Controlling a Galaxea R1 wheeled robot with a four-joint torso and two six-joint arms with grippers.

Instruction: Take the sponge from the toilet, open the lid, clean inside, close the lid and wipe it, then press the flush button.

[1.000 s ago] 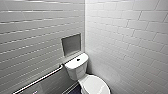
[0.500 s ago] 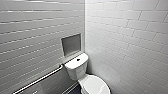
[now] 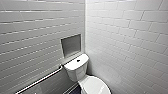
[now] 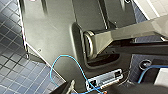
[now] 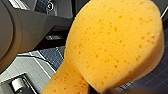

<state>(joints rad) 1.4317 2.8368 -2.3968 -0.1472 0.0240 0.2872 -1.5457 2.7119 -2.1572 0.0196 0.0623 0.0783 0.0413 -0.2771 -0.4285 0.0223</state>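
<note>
The white toilet [image 3: 76,70] stands in the corner of the tiled room, low in the head view. Its lid [image 3: 96,86] lies down over the bowl. The small dark flush button [image 3: 78,60] sits in the middle of the flat tank top. The orange sponge [image 5: 112,47] looms large in the right wrist view, porous and narrowed at its waist, held off the floor by my right gripper, which is shut on it. The left wrist view looks down on the robot's own dark base [image 4: 50,30] and nothing is in my left gripper.
A recessed grey niche [image 3: 71,45] is set in the wall above the tank. A metal grab rail [image 3: 40,81] runs along the left wall. White tiled walls close in on both sides. Dark blue floor tiles [image 4: 15,72] and a blue cable [image 4: 53,67] lie below the left wrist.
</note>
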